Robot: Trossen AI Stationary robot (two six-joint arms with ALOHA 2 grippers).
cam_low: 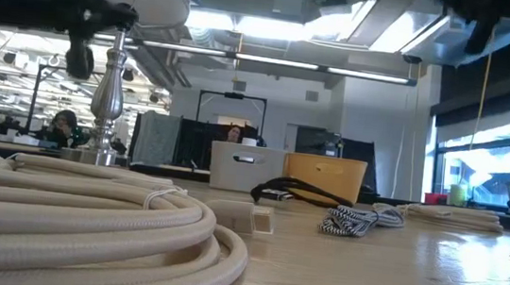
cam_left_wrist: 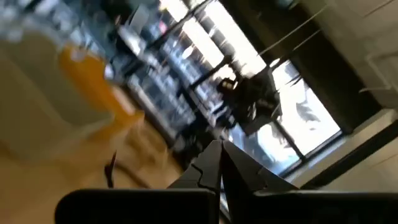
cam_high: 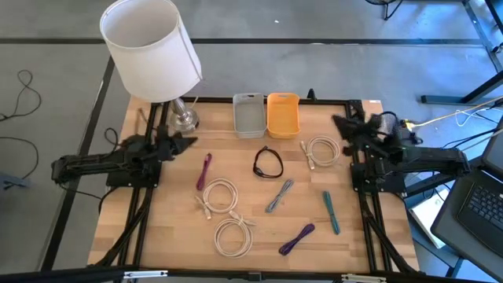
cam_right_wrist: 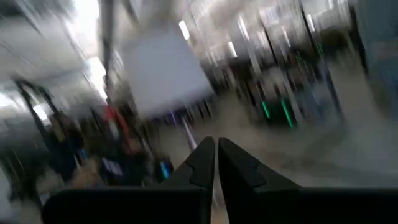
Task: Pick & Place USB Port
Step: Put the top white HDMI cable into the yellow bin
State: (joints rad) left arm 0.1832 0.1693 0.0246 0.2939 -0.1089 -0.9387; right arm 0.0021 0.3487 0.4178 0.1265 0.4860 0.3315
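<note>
Several USB cables lie flat on the wooden table: three white coils (cam_high: 322,149) (cam_high: 220,195) (cam_high: 233,234), a black loop (cam_high: 268,163), a magenta cable (cam_high: 204,169), a grey braided one (cam_high: 279,195), a teal one (cam_high: 331,211) and a purple one (cam_high: 296,238). A grey bin (cam_high: 249,114) and an orange bin (cam_high: 283,114) stand side by side at the far edge. My left gripper (cam_high: 189,143) (cam_left_wrist: 219,144) hovers shut near the lamp base, above the table's left side. My right gripper (cam_high: 342,122) (cam_right_wrist: 216,142) hovers shut at the far right, beyond the right white coil. Neither touches anything.
A lamp with a white shade (cam_high: 151,47) and a chrome base (cam_high: 185,116) stands at the far left corner, close to my left gripper. The low view has a white coil (cam_low: 85,220) right in front and both bins (cam_low: 285,172) farther off. A laptop (cam_high: 479,208) sits off the table's right.
</note>
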